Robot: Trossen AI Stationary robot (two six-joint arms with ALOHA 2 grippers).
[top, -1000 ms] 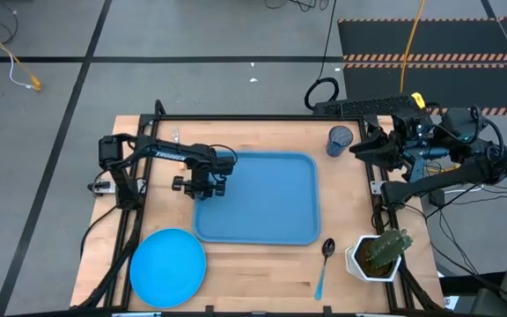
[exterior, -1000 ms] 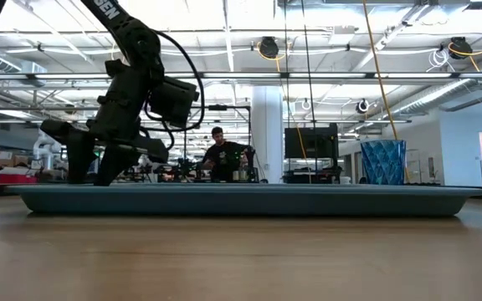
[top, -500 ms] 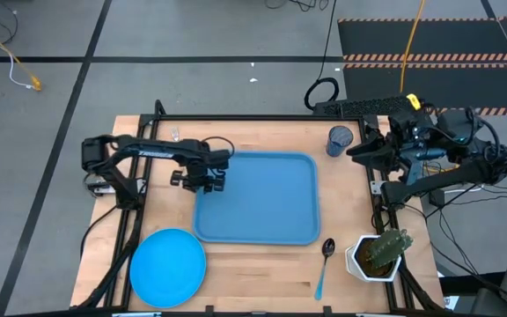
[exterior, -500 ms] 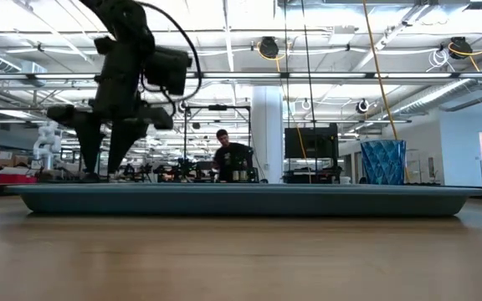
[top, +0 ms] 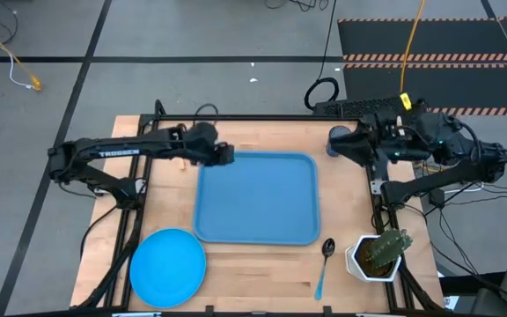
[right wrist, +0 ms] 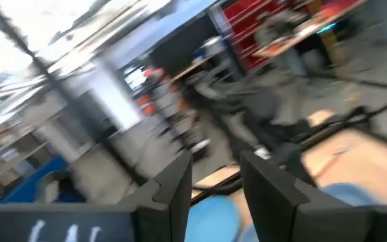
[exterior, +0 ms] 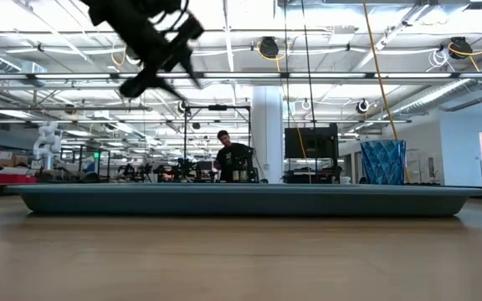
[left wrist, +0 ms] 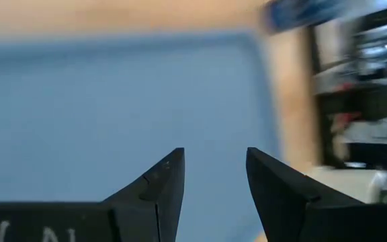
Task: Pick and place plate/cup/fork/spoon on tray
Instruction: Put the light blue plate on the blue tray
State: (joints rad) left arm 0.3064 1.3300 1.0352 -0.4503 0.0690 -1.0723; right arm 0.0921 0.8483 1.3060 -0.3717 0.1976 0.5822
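Observation:
The blue tray [top: 258, 198] lies in the middle of the table. My left gripper [left wrist: 213, 158] hangs open and high above the tray's far left corner [top: 223, 152], tilted downward, with nothing between its fingers. The round blue plate [top: 167, 267] lies at the near left. The spoon [top: 324, 262] lies near the tray's near right corner. The dark blue cup [exterior: 383, 163] stands at the far right. My right gripper [top: 341, 143] is open and held level high over it, partly covering it from above. The fork is hidden.
A white pot with a cactus [top: 378, 254] stands at the near right corner. Bare wood shows between the plate and the spoon along the near edge. A person [exterior: 227, 159] stands far behind the table.
My left gripper has risen from just above the tray's far left part to well above it. It has tipped from pointing down to a slant. My right gripper has shifted a little toward the table's left, over the cup. Nothing on the table has moved.

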